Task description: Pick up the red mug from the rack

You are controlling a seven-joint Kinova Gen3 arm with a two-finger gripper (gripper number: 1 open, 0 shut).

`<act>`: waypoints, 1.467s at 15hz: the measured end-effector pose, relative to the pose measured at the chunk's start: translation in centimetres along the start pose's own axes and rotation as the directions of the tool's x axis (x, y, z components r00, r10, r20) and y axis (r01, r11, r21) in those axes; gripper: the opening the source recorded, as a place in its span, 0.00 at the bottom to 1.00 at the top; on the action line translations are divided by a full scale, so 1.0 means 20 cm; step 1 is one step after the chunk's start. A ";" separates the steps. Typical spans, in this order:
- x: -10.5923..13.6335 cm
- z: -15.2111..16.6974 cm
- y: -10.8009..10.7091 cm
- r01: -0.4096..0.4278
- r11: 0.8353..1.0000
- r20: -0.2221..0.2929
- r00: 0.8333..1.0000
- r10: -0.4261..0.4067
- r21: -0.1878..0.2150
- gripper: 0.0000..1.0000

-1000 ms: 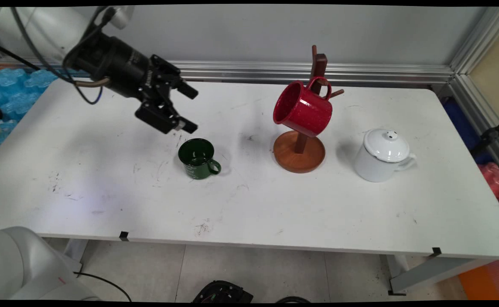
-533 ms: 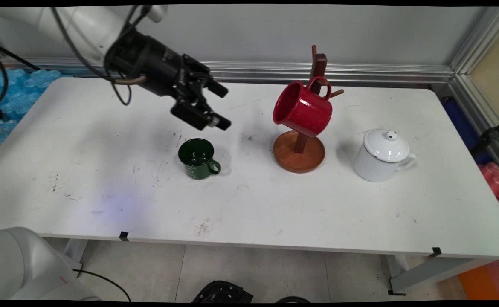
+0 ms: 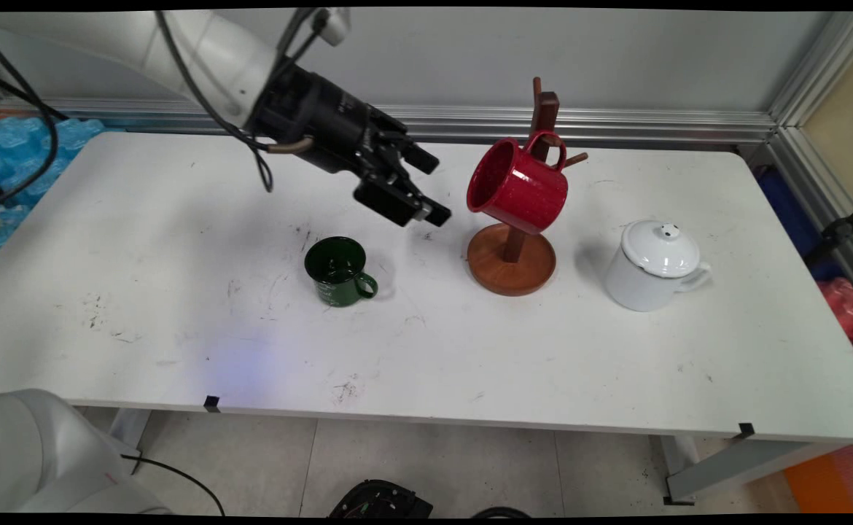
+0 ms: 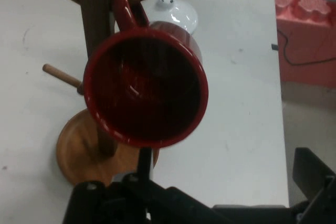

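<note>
Nearest the table's (image 3: 470,379) front edge stood a dark green mug (image 3: 337,270), upright on the white top left of centre, its handle turned to the right and toward the near side. To its right and a little farther back was the round base of a wooden mug stand (image 3: 512,259), and well to the right of that sat a white lidded pot (image 3: 652,266) with its handle on the right. Above and beyond the green mug the black gripper (image 3: 426,184) hung in the air, reaching in from the upper left and aimed rightward, its two fingers spread wide with nothing between them. It was just left of a red mug (image 3: 517,186), close to the mug's open mouth but apart from it. The red mug hung tilted by its handle from a peg on the stand's upright post, mouth facing left toward the gripper. In the hand view the red mug's (image 4: 146,85) dark opening filled the middle, the stand (image 4: 94,35) rose behind it with pegs jutting out, and the white pot's (image 4: 173,11) lid showed beyond.
</note>
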 end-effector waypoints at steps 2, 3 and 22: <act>0.01 0.04 0.00 0.011 1.000 -0.007 1.000 -0.011 -0.004 1.00; 0.01 0.06 0.00 0.015 1.000 -0.011 1.000 -0.015 -0.005 1.00; 0.06 0.44 -0.04 0.149 0.988 -0.095 0.984 -0.151 -0.028 1.00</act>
